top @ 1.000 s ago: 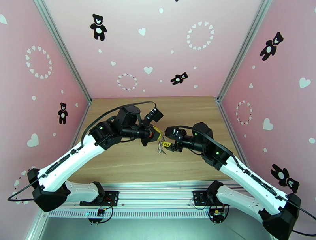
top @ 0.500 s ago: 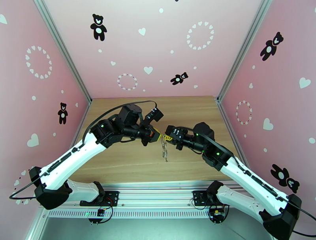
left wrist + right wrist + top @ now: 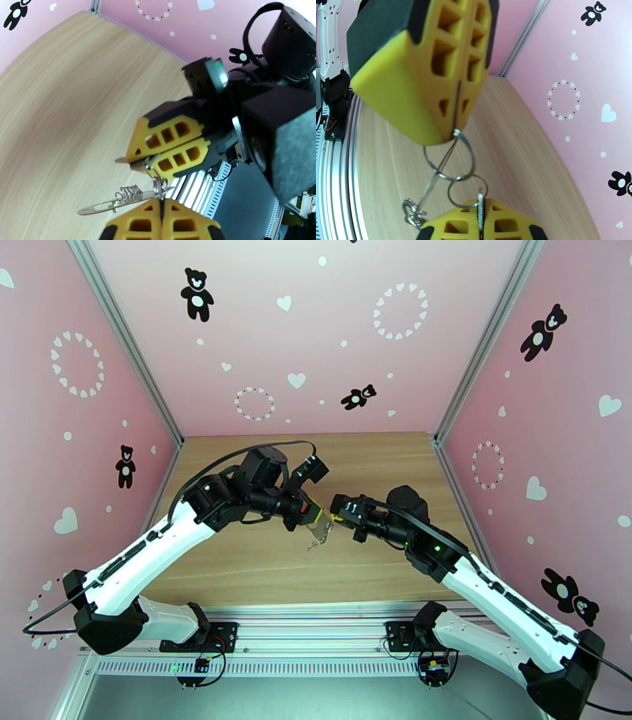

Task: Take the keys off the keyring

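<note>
In the top view my left gripper (image 3: pixel 317 515) and right gripper (image 3: pixel 336 519) meet tip to tip above the table's middle, with the keyring (image 3: pixel 318 534) dangling just under them. The left wrist view has my left gripper (image 3: pixel 161 202) shut on the keyring (image 3: pixel 112 204), whose thin oval loop sticks out sideways beside a coiled chain cluster (image 3: pixel 128 193). My right gripper (image 3: pixel 480 208) is shut on a flat key (image 3: pixel 480 206) that hangs from a small ring (image 3: pixel 467 191). That ring links to larger rings (image 3: pixel 449 160) under the left gripper (image 3: pixel 455 132).
The wooden table (image 3: pixel 261 564) lies below both arms, walled in by pink panels on three sides. An aluminium rail (image 3: pixel 308 635) with the arm bases runs along the near edge.
The keyring hung down long half a second ago; now it is drawn up short and sideways under the fingertips. Both grippers have edged closer together and stay shut.
</note>
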{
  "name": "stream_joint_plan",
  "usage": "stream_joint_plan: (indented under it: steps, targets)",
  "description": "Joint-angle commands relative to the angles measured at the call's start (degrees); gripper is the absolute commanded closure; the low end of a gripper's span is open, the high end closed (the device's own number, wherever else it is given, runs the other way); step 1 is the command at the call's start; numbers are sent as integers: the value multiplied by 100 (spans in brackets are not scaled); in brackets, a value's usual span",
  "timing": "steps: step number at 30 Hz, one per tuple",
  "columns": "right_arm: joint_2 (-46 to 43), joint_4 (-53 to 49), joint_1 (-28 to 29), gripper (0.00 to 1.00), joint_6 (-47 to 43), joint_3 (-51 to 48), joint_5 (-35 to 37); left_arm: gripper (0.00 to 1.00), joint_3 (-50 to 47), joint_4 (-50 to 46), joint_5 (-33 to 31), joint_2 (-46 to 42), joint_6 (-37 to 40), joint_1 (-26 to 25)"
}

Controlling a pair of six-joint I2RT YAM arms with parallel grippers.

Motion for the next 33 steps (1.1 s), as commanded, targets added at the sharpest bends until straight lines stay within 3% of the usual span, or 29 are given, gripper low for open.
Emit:
stream_joint_plan:
  steps: [1, 18, 21, 23, 28, 33]
  targets:
    - [-75, -192, -1, 100, -125, 353, 603, 100, 213, -312, 111, 11, -145, 33]
    - [-70, -357, 4, 100, -1203, 712, 22, 97, 372, -231, 455, 360, -723, 31]
    - [4, -588, 0, 100, -1276, 898, -25, 79, 168, 62, 303, 112, -845, 46]
    - [32, -741, 0, 100, -1310, 1022, -11, 76, -28, 260, 78, -118, -913, 48]
    - [184, -1220, 0, 100, -1230, 1355, 71, 73, -1234, 1706, -207, -1090, -1181, 46]
    - [162, -1403, 0, 100, -1126, 1408, 109, 71, -2679, 3431, -771, -2093, -379, -265]
